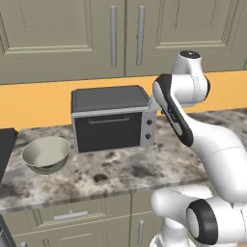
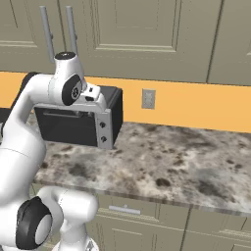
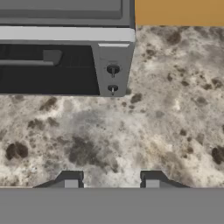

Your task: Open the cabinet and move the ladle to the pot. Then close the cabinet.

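A: Where is the cabinet (image 1: 120,38)?
B: On the wall above the counter (image 1: 120,169). Both doors are shut, and its two long silver handles (image 1: 127,36) stand side by side at the middle seam. The right base view catches those handles at the upper left (image 2: 59,32).
A: And the gripper (image 3: 111,181)?
B: In the hand view its two dark fingertips (image 3: 70,179) rise at the bottom, apart, with nothing between them. They hang over bare speckled stone, just in front of the toaster oven (image 1: 113,118).
A: Where does the oven stand?
B: Toward the counter's back edge, against the orange wall, its two knobs (image 3: 113,78) at the right end of its front.
A: Anything else up there?
B: A pale bowl (image 1: 46,154) about midway between the counter's front and back edges, left of the oven and apart from it. A wall outlet (image 2: 148,98) sits on the orange strip, right of the oven.
A: The arm?
B: It bends over the counter's right part, its wrist near the oven's right side.
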You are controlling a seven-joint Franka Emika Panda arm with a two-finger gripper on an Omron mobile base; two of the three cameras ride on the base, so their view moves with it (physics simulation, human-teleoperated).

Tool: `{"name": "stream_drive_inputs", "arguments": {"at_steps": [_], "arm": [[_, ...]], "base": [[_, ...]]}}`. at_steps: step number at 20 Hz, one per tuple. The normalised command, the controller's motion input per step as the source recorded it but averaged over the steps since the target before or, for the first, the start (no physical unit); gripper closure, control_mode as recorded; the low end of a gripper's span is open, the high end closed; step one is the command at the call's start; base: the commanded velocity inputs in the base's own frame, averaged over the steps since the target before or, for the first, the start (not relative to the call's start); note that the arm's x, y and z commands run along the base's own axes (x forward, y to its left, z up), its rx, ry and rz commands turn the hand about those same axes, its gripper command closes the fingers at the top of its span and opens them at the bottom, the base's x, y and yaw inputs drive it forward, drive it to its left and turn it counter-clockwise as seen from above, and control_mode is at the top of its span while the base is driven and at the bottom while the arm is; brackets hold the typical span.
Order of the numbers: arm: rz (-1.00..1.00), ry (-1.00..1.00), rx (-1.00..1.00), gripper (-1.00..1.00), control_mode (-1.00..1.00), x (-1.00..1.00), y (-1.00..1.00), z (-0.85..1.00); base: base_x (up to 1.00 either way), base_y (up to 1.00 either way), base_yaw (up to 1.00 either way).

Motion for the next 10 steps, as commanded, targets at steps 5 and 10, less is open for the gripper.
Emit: {"name": "stream_drive_inputs", "arguments": {"at_steps": [5, 10], "arm": [[0.00, -0.02, 0.00, -1.00, -1.00, -0.13, 0.00, 0.00], [0.00, -0.25, 0.00, -1.00, -1.00, -0.51, 0.07, 0.04]], "base": [[0.00, 0.00, 0.00], [0.00, 0.00, 0.00]]}}
